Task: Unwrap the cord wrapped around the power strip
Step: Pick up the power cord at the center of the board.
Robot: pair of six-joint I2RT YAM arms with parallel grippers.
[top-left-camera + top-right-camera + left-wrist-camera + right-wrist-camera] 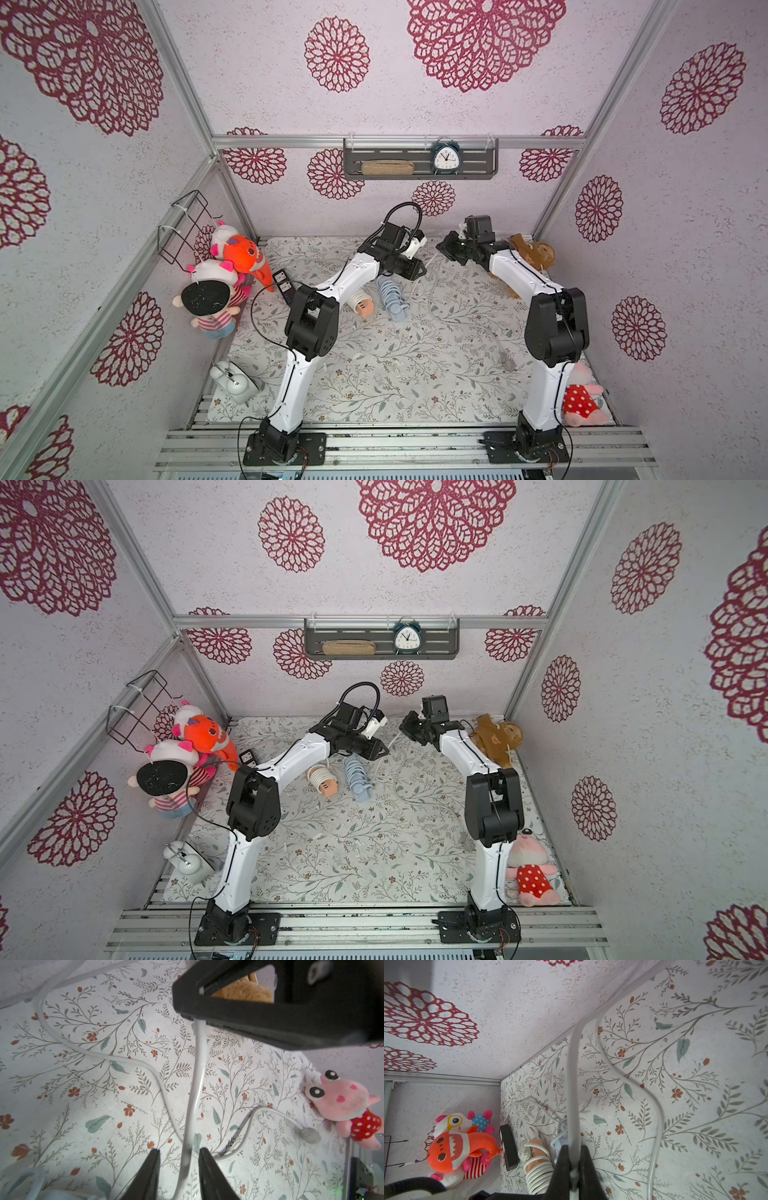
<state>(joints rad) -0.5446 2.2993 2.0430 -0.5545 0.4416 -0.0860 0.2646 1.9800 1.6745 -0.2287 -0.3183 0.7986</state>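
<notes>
The pale blue power strip (392,301) (358,781) lies mid-table with several turns of its cord still round it. The loose cord (197,1076) (572,1084) rises from it, passes between the fingers of my left gripper (179,1150) (419,271), which stand open with a gap beside the cord, and runs on to my right gripper (573,1147) (442,248), shut on the cord just behind. The rest of the cord snakes over the mat to its grey plug (309,1134) (508,362) at the right.
A peach power strip (362,304) wound in white cord lies next to the blue one, and a black strip (284,286) sits further left. Plush toys (232,257) crowd the left wall. A brown plush (536,253) is back right, a pink one (582,395) front right.
</notes>
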